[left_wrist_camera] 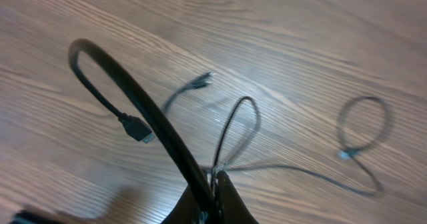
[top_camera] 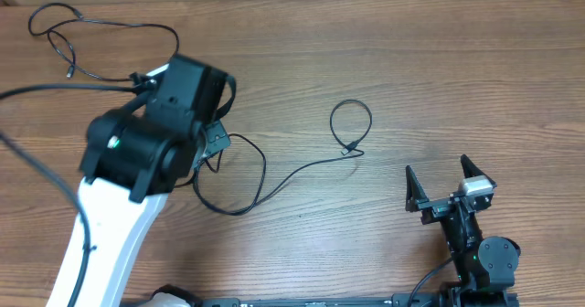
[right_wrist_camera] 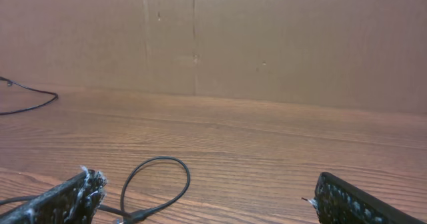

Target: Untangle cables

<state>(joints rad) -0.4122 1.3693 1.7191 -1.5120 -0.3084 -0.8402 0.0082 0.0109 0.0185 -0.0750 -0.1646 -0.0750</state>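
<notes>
OK, nearest me the R hand [top_camera: 436, 164] is held well above the table [top_camera: 439, 79], fingers spread wide. Further in, the L hand [left_wrist_camera: 215, 184] is pressed together, pinching the long cable [top_camera: 265, 167], which trails right to a small loop mid-table. In the far L corner a 2nd cable [top_camera: 70, 68] lies loose, well apart.

Left arm [top_camera: 146, 142] hunched over the wooden surface [top_camera: 439, 69], long cable [top_camera: 302, 168] snaking out from under it into a small loop at centre, second cable [top_camera: 119, 20] sprawled in the top-left corner, right end effector [top_camera: 437, 167] gaping, well apart from both.
</notes>
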